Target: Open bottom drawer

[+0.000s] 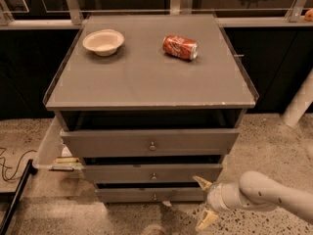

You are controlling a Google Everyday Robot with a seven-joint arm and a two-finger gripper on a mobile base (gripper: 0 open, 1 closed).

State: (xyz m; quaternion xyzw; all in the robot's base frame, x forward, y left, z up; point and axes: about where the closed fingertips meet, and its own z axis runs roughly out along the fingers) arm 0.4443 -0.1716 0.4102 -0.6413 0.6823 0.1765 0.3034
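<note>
The tool [203, 201] is recorded with fingers [201, 182] spread wide, gripping nothing. The bottom drawer [127, 195] is located at its 9 o'clock, just beside it. The front's long axis runs 9-to-3, and the knob [155, 197] is judged unreached.

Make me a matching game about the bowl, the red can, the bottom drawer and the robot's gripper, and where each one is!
Things:
1. bowl
2. red can
3. bottom drawer
4. gripper

Places:
A. lying on its side, right part of the cabinet top
B. low down by the cabinet's front right corner, fingers open
C. upright, left part of the cabinet top
D. lowest front of the cabinet

Pairs: 1-C, 2-A, 3-D, 4-B.
</note>
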